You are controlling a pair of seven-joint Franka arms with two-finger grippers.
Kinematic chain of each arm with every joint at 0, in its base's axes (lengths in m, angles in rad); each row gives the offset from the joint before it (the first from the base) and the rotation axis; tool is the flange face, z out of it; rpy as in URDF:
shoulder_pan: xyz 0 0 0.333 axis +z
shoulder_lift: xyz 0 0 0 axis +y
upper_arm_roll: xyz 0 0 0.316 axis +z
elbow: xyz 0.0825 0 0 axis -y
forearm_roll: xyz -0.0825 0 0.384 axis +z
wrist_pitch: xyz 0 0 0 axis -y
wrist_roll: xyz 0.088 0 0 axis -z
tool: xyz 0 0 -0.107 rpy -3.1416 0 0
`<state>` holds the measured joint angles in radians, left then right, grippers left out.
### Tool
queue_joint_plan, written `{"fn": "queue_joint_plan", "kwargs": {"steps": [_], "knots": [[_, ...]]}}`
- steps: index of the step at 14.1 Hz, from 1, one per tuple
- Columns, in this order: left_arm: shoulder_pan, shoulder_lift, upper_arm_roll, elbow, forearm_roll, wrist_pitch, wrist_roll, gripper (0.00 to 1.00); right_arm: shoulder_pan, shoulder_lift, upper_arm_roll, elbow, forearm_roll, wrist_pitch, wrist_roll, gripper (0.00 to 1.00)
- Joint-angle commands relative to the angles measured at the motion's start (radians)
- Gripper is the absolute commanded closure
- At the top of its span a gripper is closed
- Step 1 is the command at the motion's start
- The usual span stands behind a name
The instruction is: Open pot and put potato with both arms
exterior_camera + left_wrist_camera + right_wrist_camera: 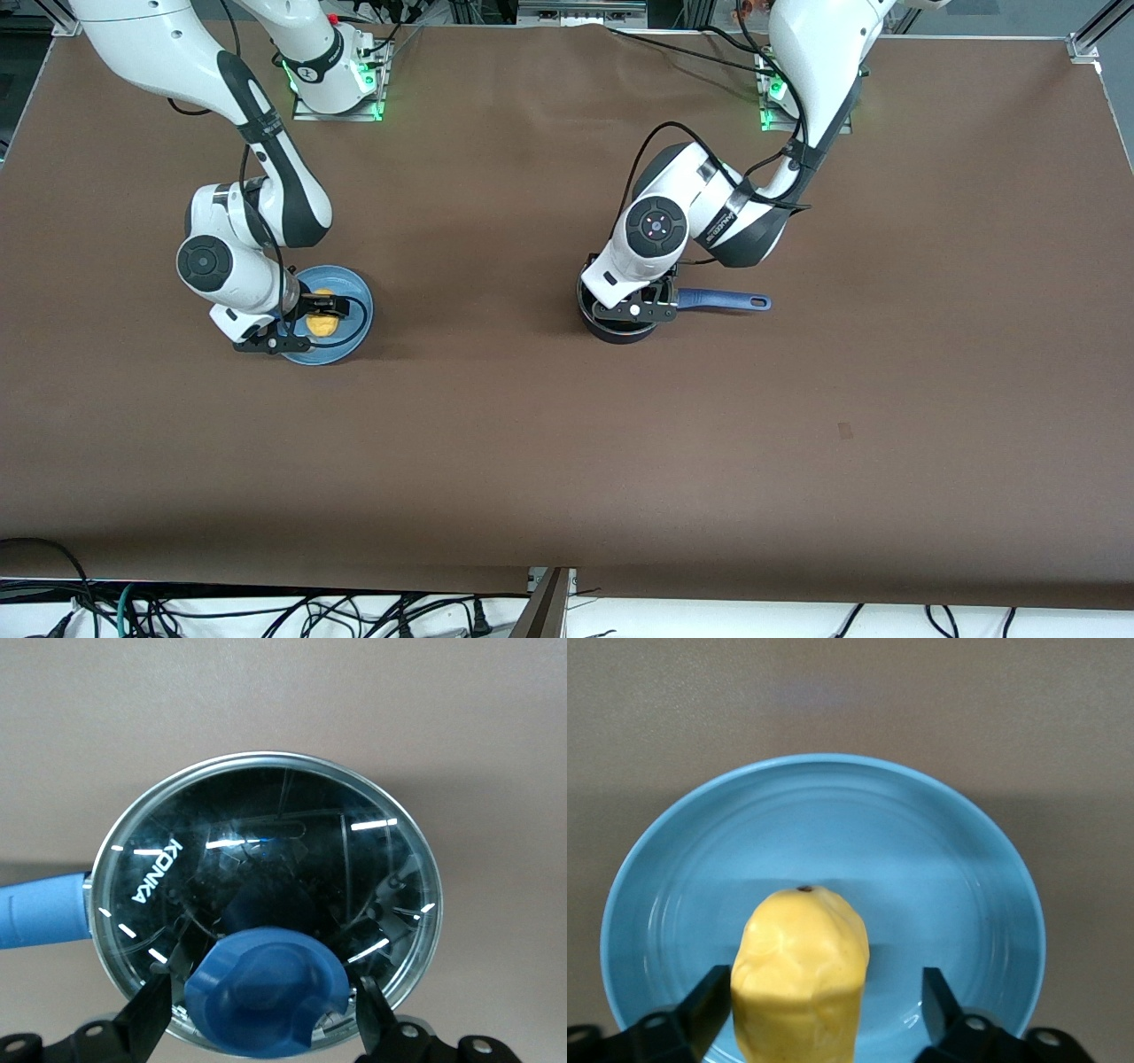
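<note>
On the worktop [567, 443], the pot [620, 326] stands under its rigid, slippery, breakable glass lid [266, 895], whose blue knob [266, 1001] sits between the left claw's [266, 1014] parted fingers, while the firm, light potato [802, 979] lies on the light-blue plate [939, 868] between the right claw's [824, 1014] parted fingers.

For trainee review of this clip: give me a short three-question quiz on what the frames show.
1. True or false: the glass lid is on the pot.
2. What lies on the plate?
3. The left gripper brackets: A) the blue handle B) the lid's blue knob C) the potato

Key: 1 true; 2 the potato, between the right gripper fingers; 3 B.
</note>
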<state>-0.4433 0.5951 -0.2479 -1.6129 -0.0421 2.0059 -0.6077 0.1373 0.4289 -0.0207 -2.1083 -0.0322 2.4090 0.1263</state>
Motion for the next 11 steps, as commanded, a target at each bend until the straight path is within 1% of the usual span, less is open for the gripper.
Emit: {"fn": "queue_joint_plan", "kwargs": {"steps": [1, 2, 3, 4, 5, 6, 7, 8, 9, 11], "knots": [[-0.015, 0.012, 0.013, 0.027, 0.019, 0.001, -0.003, 0.17, 0.005, -0.006, -0.002, -0.013, -0.003, 0.016, 0.016, 0.29], [-0.015, 0.012, 0.013, 0.027, 0.019, 0.001, 0.003, 0.24, 0.005, -0.007, -0.002, -0.009, -0.003, 0.015, 0.016, 0.35], [-0.015, 0.012, 0.013, 0.027, 0.018, 0.001, 0.005, 0.29, 0.005, -0.007, -0.001, -0.006, -0.003, 0.015, 0.015, 0.4], [-0.014, 0.012, 0.013, 0.027, 0.018, -0.001, 0.005, 0.3, 0.005, -0.007, -0.001, -0.006, -0.003, 0.015, 0.016, 0.46], [-0.014, 0.012, 0.013, 0.027, 0.018, -0.001, 0.005, 0.34, 0.005, -0.01, -0.001, -0.003, -0.003, 0.013, 0.015, 0.51], [-0.015, 0.011, 0.013, 0.027, 0.019, -0.001, 0.005, 0.46, 0.005, -0.012, 0.001, -0.002, -0.005, 0.013, 0.015, 0.56], [-0.015, 0.011, 0.013, 0.027, 0.019, -0.001, 0.005, 0.54, 0.005, -0.012, 0.001, -0.002, -0.005, 0.013, 0.015, 0.63], [-0.014, 0.011, 0.013, 0.027, 0.018, -0.001, 0.006, 0.56, 0.005, -0.013, 0.001, -0.001, -0.005, 0.013, 0.016, 0.68], [-0.014, 0.009, 0.013, 0.027, 0.019, -0.003, 0.006, 0.57, 0.005, -0.018, 0.001, -0.001, -0.005, 0.013, 0.016, 0.7], [-0.014, 0.008, 0.013, 0.027, 0.018, -0.003, 0.006, 0.63, 0.005, -0.036, 0.005, 0.034, -0.005, 0.003, 0.0, 0.7]]}}
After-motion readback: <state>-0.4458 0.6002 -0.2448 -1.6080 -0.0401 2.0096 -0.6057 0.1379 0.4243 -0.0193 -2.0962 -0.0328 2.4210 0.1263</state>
